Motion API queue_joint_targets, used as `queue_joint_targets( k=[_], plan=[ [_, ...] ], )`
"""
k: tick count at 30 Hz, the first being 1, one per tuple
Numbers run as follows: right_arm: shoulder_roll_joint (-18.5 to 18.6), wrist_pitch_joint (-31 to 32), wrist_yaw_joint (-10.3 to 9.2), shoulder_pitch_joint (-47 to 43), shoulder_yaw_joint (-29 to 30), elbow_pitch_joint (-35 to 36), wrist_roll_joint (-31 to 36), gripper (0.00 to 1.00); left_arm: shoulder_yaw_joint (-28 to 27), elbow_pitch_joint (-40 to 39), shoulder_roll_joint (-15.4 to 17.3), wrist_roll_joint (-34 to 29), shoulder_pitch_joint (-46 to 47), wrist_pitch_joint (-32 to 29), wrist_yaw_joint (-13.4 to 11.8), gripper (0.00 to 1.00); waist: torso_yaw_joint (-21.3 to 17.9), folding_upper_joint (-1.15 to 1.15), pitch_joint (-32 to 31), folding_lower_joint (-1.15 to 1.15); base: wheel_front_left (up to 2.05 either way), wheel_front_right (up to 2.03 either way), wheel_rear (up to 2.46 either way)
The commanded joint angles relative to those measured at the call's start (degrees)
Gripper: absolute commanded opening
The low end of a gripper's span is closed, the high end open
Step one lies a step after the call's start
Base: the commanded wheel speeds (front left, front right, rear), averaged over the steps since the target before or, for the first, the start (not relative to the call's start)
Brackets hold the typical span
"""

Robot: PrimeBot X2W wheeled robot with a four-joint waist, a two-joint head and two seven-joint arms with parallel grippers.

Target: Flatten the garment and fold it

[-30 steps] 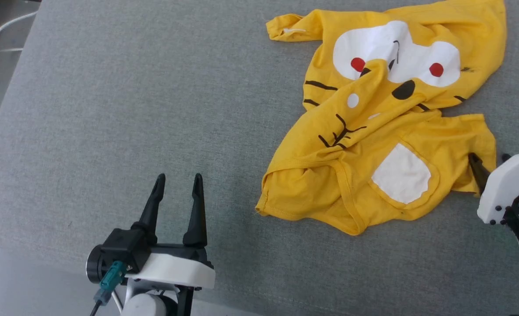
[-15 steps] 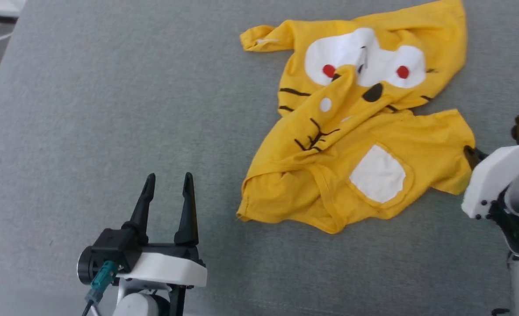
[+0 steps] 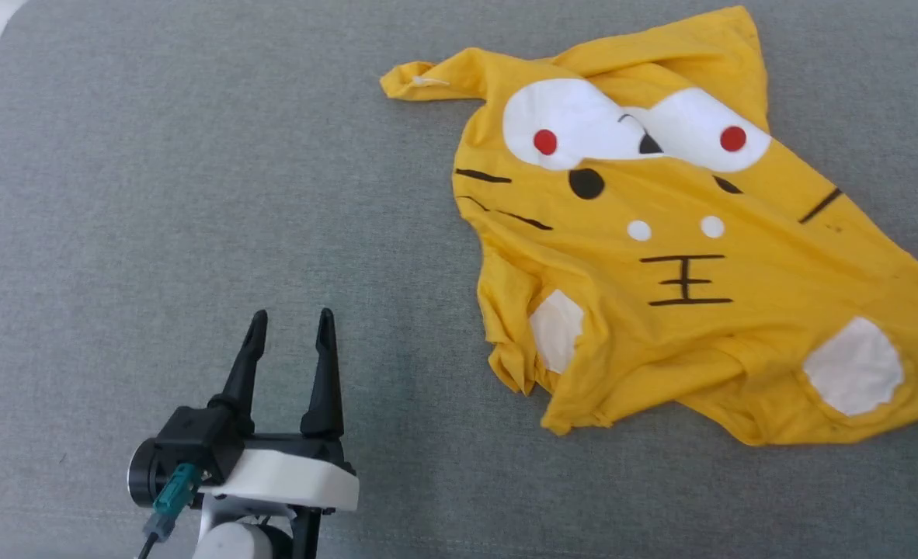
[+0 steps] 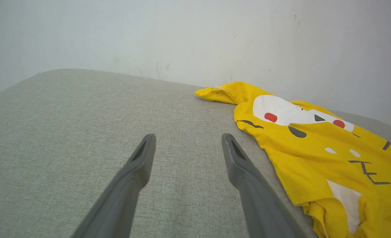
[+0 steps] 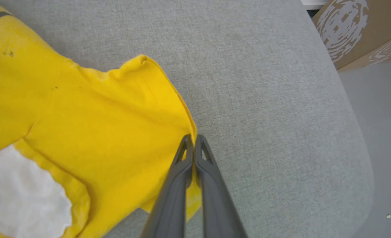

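Holds the left tool low over the grey counter, fingers spread, nothing between them. Has the garment lying apart to that tool's right, print up, mostly spread, near edge rumpled. Pinches a yellow hem at the garment's right side with the right tool, fingers pressed together.

I count one garment, right of centre in the head view, on one grey padded surface. I have two grippers: the left gripper at lower left of the head view and the right gripper at bottom centre of its wrist view, with two fingers each. The print carries two red dots and two small white dots. There is cardboard at upper right of the right wrist view; I cannot tell whether it is one box or two.
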State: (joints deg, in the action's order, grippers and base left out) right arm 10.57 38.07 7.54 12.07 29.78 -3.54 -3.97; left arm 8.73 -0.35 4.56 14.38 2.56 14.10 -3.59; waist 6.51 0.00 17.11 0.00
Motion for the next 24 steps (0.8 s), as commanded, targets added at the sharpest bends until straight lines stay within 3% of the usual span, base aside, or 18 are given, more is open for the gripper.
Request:
queue_joint_targets(
  k=[1, 8, 9, 10, 11, 12, 18, 24],
  plan=[
    [0.16, -0.73, -0.05, -0.5, 0.75, -0.48, 1.04, 0.0, -0.1, -0.18, 0.51, 0.25, -0.49, -0.1, -0.3, 1.0, 0.27, 0.0, -0.04, 0.0, 0.0, 0.0, 0.0],
    [-0.55, -6.65, -0.05, 1.71, 5.32, -5.91, 6.21, 0.0, 0.1, -0.58, 1.02, 0.31, -0.72, -0.8, -0.59, 1.0, 1.32, 0.0, -0.44, 0.0, 0.0, 0.0, 0.0],
    [-0.4, -7.79, -0.05, 2.15, 5.58, -6.88, 6.89, 0.12, 0.13, -0.65, 1.07, 0.33, -0.77, -0.87, -0.64, 1.0, 1.44, 0.0, -0.56, 0.0, 0.0, 0.0, 0.0],
    [-0.46, -8.75, -0.05, 2.71, 5.93, -7.87, 7.24, 0.39, 0.13, -0.71, 1.12, 0.34, -0.84, -0.92, -0.71, 1.0, 1.54, 0.0, -0.68, 0.0, 0.0, 0.0, 0.0],
    [-0.6, -9.56, -0.05, 3.28, 6.18, -8.75, 7.48, 0.92, 0.14, -0.76, 1.18, 0.36, -0.93, -0.97, -0.78, 1.0, 1.63, 0.0, -0.83, 0.0, 0.0, 0.0, 0.0],
    [-0.61, -10.21, -0.05, 3.7, 6.03, -9.44, 7.71, 1.0, 0.14, -0.81, 1.23, 0.38, -1.01, -1.0, -0.85, 1.0, 1.71, 0.0, -0.96, 0.0, 0.0, 0.0, 0.0],
    [-0.03, -11.32, -0.05, 5.58, 1.55, -7.52, 5.5, 1.0, 0.16, -1.01, 1.26, 0.62, -1.64, -0.98, -1.33, 1.0, 1.71, 0.0, -1.69, 0.0, 0.0, 0.0, 0.0],
    [0.87, -7.81, -0.05, 6.51, -7.62, 4.32, -0.24, 1.0, 0.62, -0.82, 1.01, 1.04, -2.28, -0.8, -1.56, 1.0, 1.72, 0.0, -2.98, 0.0, 0.0, 0.0, 0.0]
  ],
)
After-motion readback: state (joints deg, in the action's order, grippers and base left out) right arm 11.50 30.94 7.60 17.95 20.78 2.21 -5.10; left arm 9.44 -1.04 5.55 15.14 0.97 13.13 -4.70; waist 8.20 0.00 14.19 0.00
